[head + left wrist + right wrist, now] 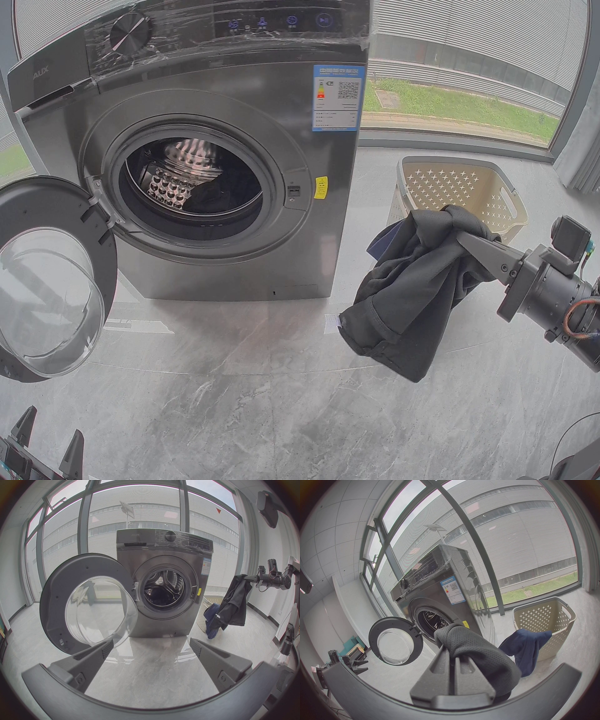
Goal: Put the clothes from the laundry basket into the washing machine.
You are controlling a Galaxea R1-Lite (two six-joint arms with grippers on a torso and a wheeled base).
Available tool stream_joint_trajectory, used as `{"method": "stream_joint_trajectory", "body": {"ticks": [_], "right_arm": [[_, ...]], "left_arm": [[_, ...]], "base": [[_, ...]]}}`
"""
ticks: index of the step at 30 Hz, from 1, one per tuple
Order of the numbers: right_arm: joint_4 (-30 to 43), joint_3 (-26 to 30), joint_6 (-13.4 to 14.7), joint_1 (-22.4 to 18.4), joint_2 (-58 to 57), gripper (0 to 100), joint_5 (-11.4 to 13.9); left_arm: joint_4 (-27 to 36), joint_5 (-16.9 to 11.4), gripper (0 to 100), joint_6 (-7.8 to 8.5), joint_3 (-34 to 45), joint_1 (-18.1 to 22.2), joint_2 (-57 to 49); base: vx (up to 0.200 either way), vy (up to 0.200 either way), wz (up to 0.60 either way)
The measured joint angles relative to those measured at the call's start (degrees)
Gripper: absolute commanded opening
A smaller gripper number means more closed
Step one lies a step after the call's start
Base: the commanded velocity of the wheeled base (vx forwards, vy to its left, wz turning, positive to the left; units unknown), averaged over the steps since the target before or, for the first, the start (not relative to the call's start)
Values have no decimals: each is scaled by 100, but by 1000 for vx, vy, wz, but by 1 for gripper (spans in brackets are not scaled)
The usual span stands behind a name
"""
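— While the black garment (406, 294) hangs over the floor (250, 387) beside the laundry basket (459, 161), pinched in my right claw (464, 239), what next?
— I'd carry it high and left so its tail clears the washing machine (206, 87) rim, then release deep in the drum (187, 181). My left claw (49, 440), spread open, sits low near the open door (53, 281).
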Motion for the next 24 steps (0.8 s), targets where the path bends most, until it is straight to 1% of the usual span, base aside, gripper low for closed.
{"method": "stream_joint_trajectory", "body": {"ticks": [10,24], "right_arm": [[5,0,0,-17,1,0,-9],[68,16,5,-15,11,0,-27]], "left_arm": [[5,2,100,0,0,0,2],[0,0,100,0,0,2,2]], "base": [[0,200,0],[0,0,0]]}}
